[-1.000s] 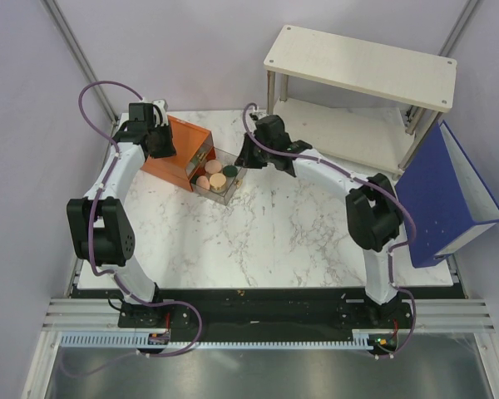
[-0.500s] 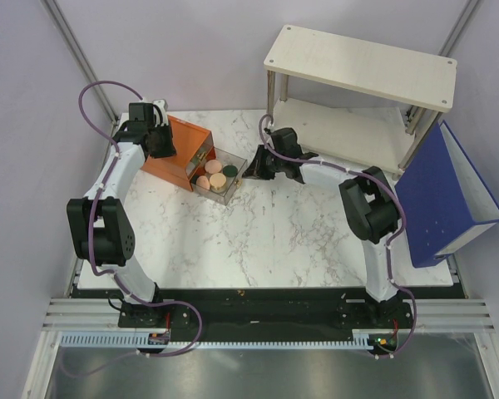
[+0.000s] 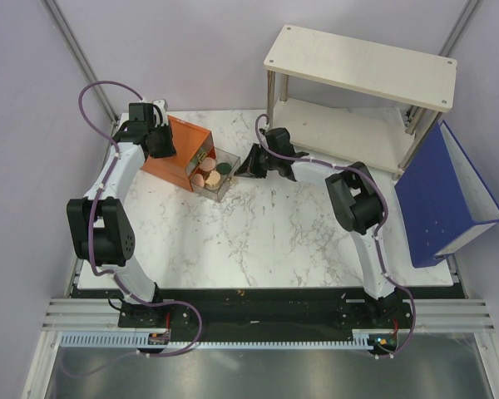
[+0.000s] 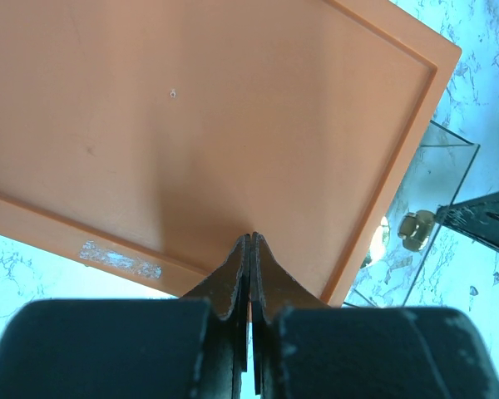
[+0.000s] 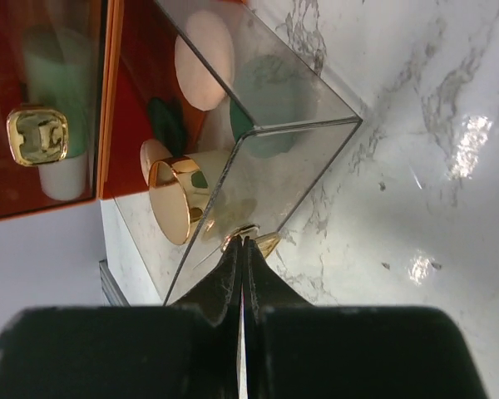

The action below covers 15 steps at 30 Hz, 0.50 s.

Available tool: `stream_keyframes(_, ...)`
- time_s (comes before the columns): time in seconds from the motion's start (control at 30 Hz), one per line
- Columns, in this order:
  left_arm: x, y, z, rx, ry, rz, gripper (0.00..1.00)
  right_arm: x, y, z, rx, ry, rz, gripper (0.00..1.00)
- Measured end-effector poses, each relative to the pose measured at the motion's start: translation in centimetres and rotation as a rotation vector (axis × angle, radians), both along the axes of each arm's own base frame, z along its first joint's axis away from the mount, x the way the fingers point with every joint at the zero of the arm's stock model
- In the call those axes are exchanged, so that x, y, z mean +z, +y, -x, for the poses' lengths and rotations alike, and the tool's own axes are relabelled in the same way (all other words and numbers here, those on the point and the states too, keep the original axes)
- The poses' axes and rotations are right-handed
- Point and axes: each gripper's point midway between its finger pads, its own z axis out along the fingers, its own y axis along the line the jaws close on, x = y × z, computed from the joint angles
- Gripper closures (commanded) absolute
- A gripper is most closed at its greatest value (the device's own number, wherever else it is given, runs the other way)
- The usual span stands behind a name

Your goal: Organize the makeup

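Since a second earlier, the right arm had folded its elbow inward and driven the clear drawer (image 5: 291,162) a little further back toward its box.

At far left, the left pincer (image 4: 250,243) was fully closed with nothing between its fingers, its tips pressed down on the flat top of the orange box (image 4: 191,125), apparently bracing it.

Just right of the box, the drawer stood partly out. Inside lay a peach-pink compact (image 5: 204,58), a dark green disc (image 5: 270,108) and a tan-gold jar (image 5: 179,195) standing upright. A mint-green tube (image 5: 62,75) showed behind the box's clear upper front.

Right again, the right pincer (image 5: 243,243) was also closed and empty, its tips touching the drawer's gold knob (image 5: 266,243).

The step in hand looked like sliding the loaded drawer home. The next move would likely call for a straight, steady push along the drawer's line while the left arm kept the box from skidding. A skewed push could jam it.

Everything rested on a white marbled surface (image 3: 266,233), bare in the middle. A pale wooden two-tier shelf (image 3: 362,66) stood at the back right, and a blue bin (image 3: 445,195) leaned at the right edge. Plain lilac walls enclosed the space.
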Motion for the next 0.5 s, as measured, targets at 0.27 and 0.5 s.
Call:
stream_keyframes(0.27, 0.0, 0.0, 0.1, 0.000, 0.001, 0.000, 0.98, -0.2, 4.3, -1.9, -0.004, 0.009, -0.117, 1.00)
stream_keyframes(0.5, 0.0, 0.0, 0.1, -0.001, 0.001, 0.001, 0.98, 0.2, 9.3, -3.6, -0.007, 0.010, -0.249, 1.00)
